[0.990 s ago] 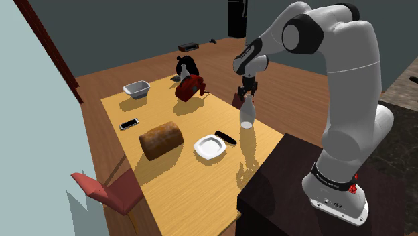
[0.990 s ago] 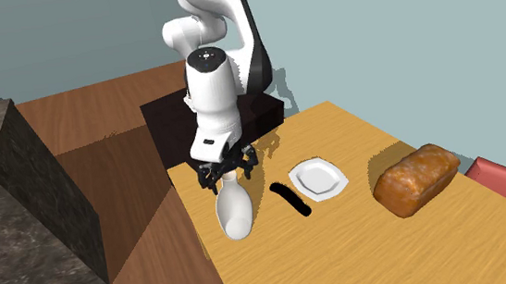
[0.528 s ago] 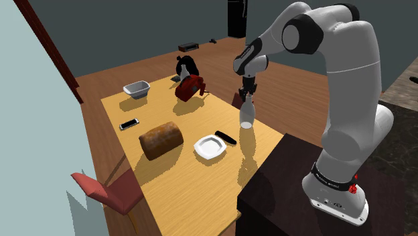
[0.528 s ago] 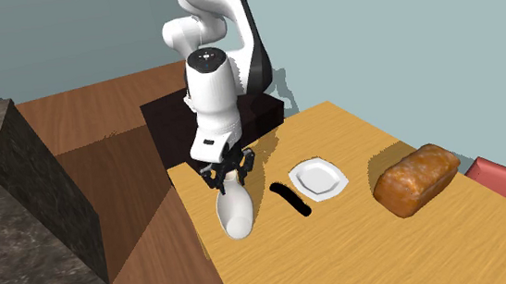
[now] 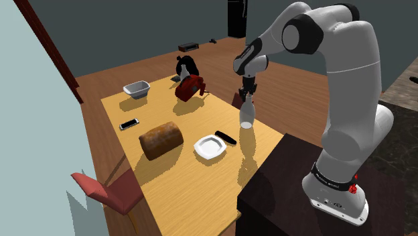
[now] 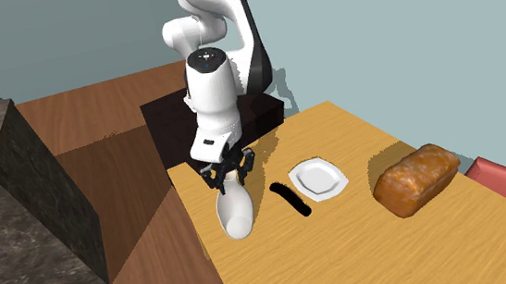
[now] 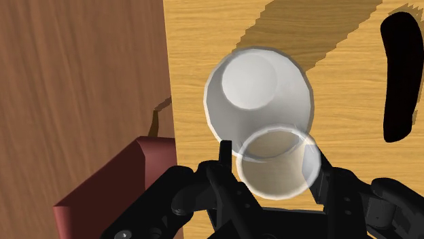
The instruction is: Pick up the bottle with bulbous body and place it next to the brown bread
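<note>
In the wrist view we see the end effector clasping the neck of the white bottle. The shoulder view adds the brown bread at its eight o'clock, well apart on the surface.

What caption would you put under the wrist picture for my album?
Black fingers clasp the neck of the white bulbous bottle, seen from above, near the table edge.

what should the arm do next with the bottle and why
Probably lift straight up. The fingers look shut on the neck of the bottle, which stands on the table well apart from the bread; raising it first should clear the plate between them.
</note>
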### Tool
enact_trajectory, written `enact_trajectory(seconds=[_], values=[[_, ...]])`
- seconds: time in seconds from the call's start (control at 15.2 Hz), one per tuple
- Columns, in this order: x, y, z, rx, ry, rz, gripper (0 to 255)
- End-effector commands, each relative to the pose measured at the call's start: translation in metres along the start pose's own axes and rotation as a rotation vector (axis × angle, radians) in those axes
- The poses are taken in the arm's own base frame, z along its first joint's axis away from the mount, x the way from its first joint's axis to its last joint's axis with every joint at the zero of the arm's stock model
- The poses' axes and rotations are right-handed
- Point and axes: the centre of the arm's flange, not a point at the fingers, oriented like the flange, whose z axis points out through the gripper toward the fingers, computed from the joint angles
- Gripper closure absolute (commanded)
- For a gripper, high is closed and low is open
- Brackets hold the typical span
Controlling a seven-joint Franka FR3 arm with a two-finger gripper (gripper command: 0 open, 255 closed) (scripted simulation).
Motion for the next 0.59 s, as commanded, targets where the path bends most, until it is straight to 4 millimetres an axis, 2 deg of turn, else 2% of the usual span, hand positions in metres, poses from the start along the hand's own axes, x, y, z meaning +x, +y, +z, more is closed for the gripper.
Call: enact_trajectory(seconds=[0.0,0.53], values=[[0.000,0.000,-0.005,0.000,0.000,0.000,255],[0.000,-0.001,-0.048,0.000,0.000,0.000,255]])
